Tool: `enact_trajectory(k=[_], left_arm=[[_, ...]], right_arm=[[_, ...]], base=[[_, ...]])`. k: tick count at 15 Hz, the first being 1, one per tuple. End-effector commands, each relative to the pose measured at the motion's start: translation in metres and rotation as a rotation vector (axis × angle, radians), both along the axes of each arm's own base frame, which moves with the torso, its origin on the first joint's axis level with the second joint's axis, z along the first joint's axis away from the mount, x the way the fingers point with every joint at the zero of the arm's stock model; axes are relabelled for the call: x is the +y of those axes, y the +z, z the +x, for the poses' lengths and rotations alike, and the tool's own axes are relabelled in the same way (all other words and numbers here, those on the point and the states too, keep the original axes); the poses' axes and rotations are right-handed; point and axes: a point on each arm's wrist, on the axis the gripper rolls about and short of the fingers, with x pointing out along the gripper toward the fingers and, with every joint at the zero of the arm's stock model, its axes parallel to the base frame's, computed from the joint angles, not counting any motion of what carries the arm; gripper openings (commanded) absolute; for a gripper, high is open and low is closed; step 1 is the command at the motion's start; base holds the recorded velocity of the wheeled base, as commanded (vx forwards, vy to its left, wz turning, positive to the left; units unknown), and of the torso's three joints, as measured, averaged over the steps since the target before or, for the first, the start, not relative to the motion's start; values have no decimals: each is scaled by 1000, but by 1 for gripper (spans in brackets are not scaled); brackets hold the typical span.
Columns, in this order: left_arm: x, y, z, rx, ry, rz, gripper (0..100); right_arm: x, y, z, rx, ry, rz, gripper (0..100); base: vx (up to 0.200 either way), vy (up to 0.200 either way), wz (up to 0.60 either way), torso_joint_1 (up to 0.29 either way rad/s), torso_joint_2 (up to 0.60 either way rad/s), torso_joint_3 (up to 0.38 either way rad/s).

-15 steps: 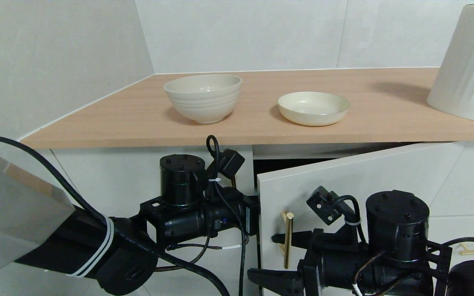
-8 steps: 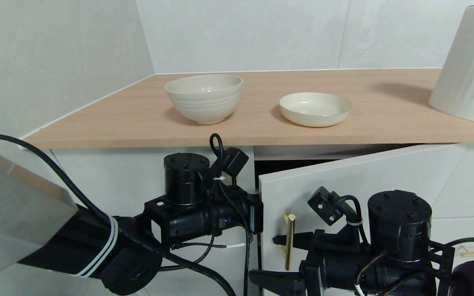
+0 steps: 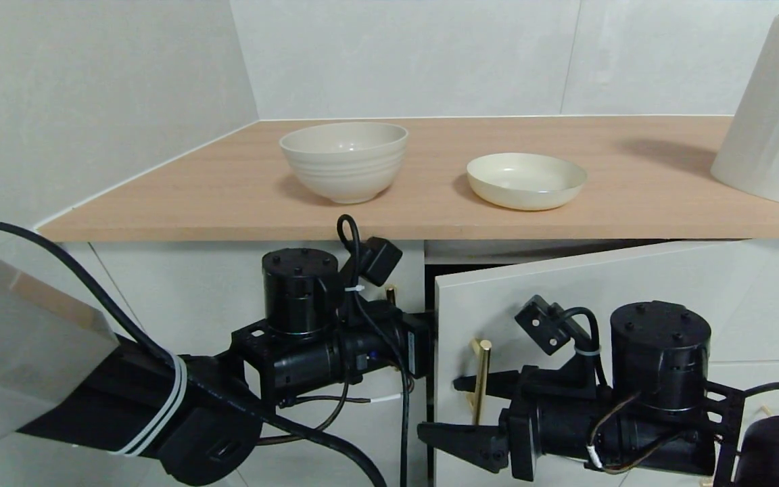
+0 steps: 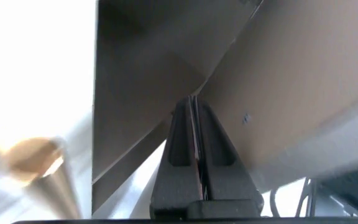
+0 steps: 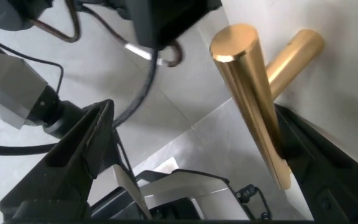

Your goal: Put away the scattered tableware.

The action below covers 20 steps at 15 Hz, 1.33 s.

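A cream ribbed bowl (image 3: 343,161) and a shallow cream dish (image 3: 527,179) stand on the wooden countertop (image 3: 227,196). Below it, the right cabinet door (image 3: 565,291) is ajar, with a dark gap beside it. My right gripper (image 3: 460,412) is open, its fingers on either side of the door's brass handle (image 3: 479,379); the right wrist view shows that handle (image 5: 253,93) close to one finger (image 5: 316,168). My left gripper (image 4: 193,106) is shut with nothing in it, its tips pushed into the gap at the door's edge (image 4: 291,81).
A large white lampshade (image 3: 775,115) stands at the countertop's right end. The left cabinet door (image 3: 193,291) is closed, with a small brass handle (image 3: 390,294) near its edge. Tiled walls close in the counter at the back and left.
The whole head view has shifted slightly to the right. Both arms stay by the cabinet door, and the right gripper stays open around the handle, a little higher in the picture.
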Motion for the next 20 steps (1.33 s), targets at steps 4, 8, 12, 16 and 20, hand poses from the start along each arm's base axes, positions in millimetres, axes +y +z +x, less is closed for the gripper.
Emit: enact_trajectory(k=[4, 8, 12, 16, 20], left_arm=[[-17, 0, -13, 20, -70, -12, 0], [-19, -1, -13, 23, -72, -9, 0], [-28, -4, -13, 24, -90, -8, 0], [-31, -5, -17, 26, -104, -5, 0], [-33, -5, -19, 27, -110, -4, 0]], right_arm=[[-12, 6, 10, -55, -86, -1, 100], [-21, 10, 14, -74, -121, 5, 100], [-36, 17, 15, -90, -168, 13, 100], [-65, 7, -5, -73, -208, -41, 100], [-73, 10, -33, -75, -170, -38, 100]], base=[[0, 0, 0, 0, 0, 0], [0, 0, 0, 0, 0, 0], [0, 0, 0, 0, 0, 0], [0, 0, 0, 0, 0, 0], [0, 0, 0, 0, 0, 0]])
